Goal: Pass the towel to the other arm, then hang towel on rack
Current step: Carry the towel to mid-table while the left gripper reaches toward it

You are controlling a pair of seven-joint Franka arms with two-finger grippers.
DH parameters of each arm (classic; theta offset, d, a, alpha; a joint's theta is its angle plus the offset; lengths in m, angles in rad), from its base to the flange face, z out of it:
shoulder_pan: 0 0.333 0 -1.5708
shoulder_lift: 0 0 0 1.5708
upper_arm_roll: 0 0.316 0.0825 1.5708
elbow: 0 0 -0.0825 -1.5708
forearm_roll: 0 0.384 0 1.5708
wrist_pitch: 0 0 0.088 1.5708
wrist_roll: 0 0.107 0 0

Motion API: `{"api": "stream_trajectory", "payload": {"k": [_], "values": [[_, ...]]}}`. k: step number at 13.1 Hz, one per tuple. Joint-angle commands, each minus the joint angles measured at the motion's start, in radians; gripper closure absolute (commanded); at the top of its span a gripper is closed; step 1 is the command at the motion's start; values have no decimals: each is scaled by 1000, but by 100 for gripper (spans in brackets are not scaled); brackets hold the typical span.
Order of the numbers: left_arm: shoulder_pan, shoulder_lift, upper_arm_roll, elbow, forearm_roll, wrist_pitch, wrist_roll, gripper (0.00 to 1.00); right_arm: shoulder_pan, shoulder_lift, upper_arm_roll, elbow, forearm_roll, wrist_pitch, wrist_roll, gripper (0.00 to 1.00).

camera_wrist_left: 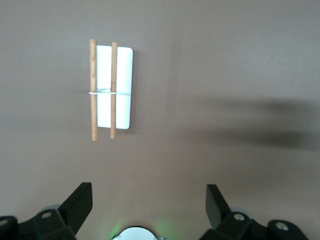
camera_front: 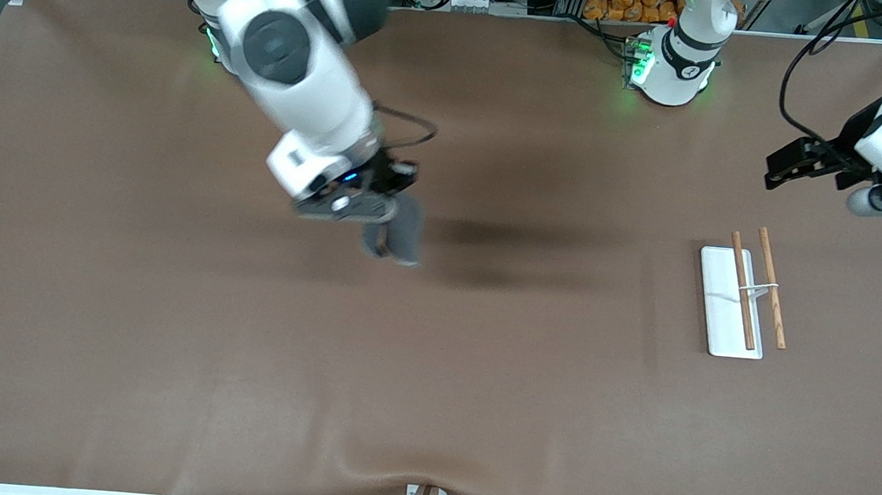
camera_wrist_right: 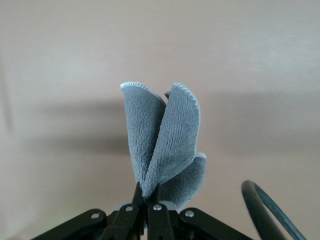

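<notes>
Rack: rack (camera_front: 732, 302) lies nearest the front camera of the things on the table (camera_front: 165, 352), toward the left arm's end; white plate flat, two wooden rods along it, a thin wire across them. Nothing hangs on it.
Towel: towel (camera_front: 399, 232) is off the table, bunched and pinched at one spot, its folds hanging loose over the middle of the table, well apart from the rack. My right wrist view shows its grey pile and paler trim spread past the fingertips.
Right gripper: right gripper (camera_wrist_right: 147, 197) is clenched on the towel, carrying it in the air.
Left gripper: left gripper (camera_wrist_left: 150, 202) hangs with jaws spread wide, grasping nothing, over the table near the rack; this arm is moving.
Step in hand: the pass, as I judge it, not yet made.
Next move: I need the left gripper brought down to the rack, the right still holding the towel up.
</notes>
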Motion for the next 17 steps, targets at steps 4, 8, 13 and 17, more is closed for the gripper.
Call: {"api": "stream_trajectory", "payload": {"k": [4, 8, 13, 17], "values": [[-4, 98, -73, 11, -57, 114, -165, 0, 192, 17, -12, 26, -68, 167, 154, 100], [-48, 170, -96, 11, -111, 244, -165, 0, 282, 25, -11, 32, -189, 213, 94, 100], [-55, 250, -96, 5, -375, 306, -184, 0, 338, 42, -12, 32, -298, 221, 2, 100], [-114, 261, -101, -35, -417, 300, -389, 0, 341, 62, -12, 32, -318, 244, -1, 100]]}}
